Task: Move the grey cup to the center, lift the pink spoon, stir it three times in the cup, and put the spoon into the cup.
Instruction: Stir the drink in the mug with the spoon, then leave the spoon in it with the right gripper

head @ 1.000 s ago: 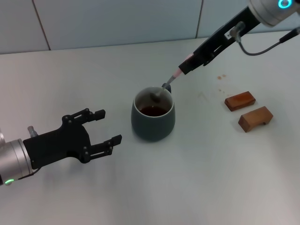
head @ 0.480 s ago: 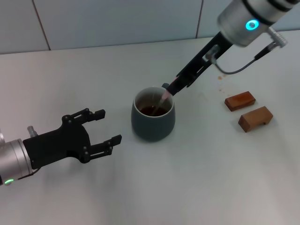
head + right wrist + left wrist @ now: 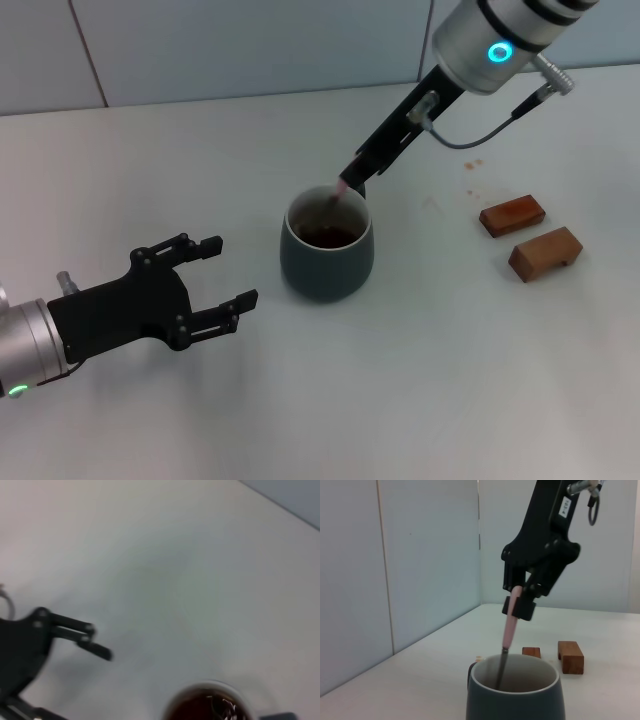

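White tabletop (image 3: pixel 420 400) fronts a pale tiled wall (image 3: pixel 250 50).

Nearest, the left gripper (image 3: pixel 225 273) is parked low on the robot's left, clear of the cup, fingers spread wide and holding nothing.

At mid-table stands the grey cup (image 3: pixel 327 254), upright, with dark liquid inside. Judged ceramic: heavy, rigid, breakable, and liable to spill if bumped; it is best gripped across the body or by the handle.

Above the cup's far rim, the right gripper (image 3: pixel 349 184) is closed on the upper handle of the pink spoon (image 3: pixel 337 194). The left wrist view shows the fingers (image 3: pixel 520 607) pinching the pink handle, with the metal neck running steeply down inside the cup. The bowl is hidden below the rim, so contact with the liquid cannot be confirmed. The spoon looks light, stiff and slim; the smooth handle could slip or pivot between the pads, so a firm pinch is advised.

Farther right, well apart from the cup, lie two brown wooden blocks (image 3: pixel 530 234).
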`<state>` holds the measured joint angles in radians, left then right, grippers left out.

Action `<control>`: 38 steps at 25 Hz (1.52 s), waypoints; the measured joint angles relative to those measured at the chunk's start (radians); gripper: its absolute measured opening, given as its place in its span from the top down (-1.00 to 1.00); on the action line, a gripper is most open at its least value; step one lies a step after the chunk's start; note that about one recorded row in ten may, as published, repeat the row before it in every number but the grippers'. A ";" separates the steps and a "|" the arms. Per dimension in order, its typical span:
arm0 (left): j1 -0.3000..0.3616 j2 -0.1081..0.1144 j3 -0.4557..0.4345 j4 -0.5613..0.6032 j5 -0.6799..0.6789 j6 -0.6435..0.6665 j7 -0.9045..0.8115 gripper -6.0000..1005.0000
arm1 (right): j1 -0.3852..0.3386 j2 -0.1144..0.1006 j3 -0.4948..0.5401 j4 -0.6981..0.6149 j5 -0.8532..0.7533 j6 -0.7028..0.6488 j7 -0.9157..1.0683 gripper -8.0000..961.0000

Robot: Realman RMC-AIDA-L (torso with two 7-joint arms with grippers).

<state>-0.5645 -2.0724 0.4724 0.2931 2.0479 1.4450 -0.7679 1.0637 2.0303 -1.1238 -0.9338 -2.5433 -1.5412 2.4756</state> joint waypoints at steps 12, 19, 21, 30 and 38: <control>-0.003 0.000 0.000 -0.003 0.001 -0.001 0.002 -0.58 | 0.022 0.026 -0.001 -0.006 -0.031 -0.092 0.004 0.72; -0.004 0.000 0.000 -0.005 0.003 -0.003 0.003 -0.58 | 0.029 0.020 0.000 0.014 -0.045 0.000 0.003 0.72; -0.003 0.000 0.000 -0.005 0.003 -0.003 0.003 -0.58 | 0.028 0.017 0.002 0.015 -0.052 0.000 0.004 0.72; -0.004 0.000 0.000 -0.005 0.005 -0.003 0.003 -0.58 | 0.031 0.032 0.002 -0.002 -0.059 -0.108 0.015 0.72; -0.006 -0.002 0.000 -0.005 0.006 -0.003 0.003 -0.58 | 0.040 0.035 0.003 -0.005 -0.074 -0.023 0.012 0.72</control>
<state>-0.5701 -2.0740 0.4725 0.2883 2.0541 1.4418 -0.7654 1.1041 2.0650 -1.1208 -0.9392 -2.6175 -1.5646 2.4876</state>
